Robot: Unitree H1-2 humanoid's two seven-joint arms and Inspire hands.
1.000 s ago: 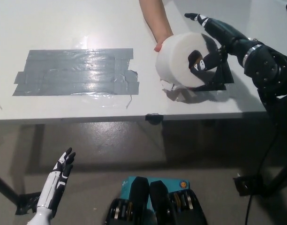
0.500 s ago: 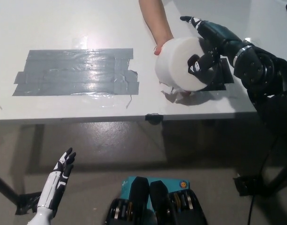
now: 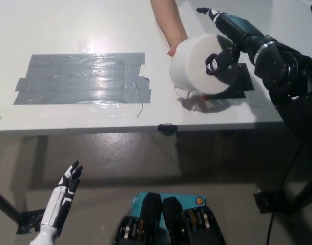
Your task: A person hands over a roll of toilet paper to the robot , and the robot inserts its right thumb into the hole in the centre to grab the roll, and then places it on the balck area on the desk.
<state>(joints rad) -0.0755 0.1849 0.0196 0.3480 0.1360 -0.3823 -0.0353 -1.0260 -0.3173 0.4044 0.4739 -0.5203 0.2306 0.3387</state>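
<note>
Evidently the handover is under way but not finished. The roll of toilet paper (image 3: 199, 64) is held above the right part of the desk (image 3: 69, 30), supported from behind and below by a person's hand (image 3: 172, 48), whose forearm comes in from the top edge. The right hand (image 3: 225, 43) is pressed against the roll's open end: a dark digit is set at the centre hole, apparently the thumb going in, while the other fingers (image 3: 209, 13) are spread past the roll's upper rim. The roll is not yet gripped by it, though the hole is mostly covered by the hand itself.

What is left, by judgement: the grip must be closed, the roll released by the person, and the roll carried left to the taped area (image 3: 82, 79) (grey and glossy here rather than black), which lies well apart from the roll and bears nothing. A smaller dark patch (image 3: 242, 84) is seen on the desk just under the right hand.

The left hand (image 3: 68, 184) rests low beside the body, below the desk edge, fingers apart and holding nothing.

No containers are in view.
</note>
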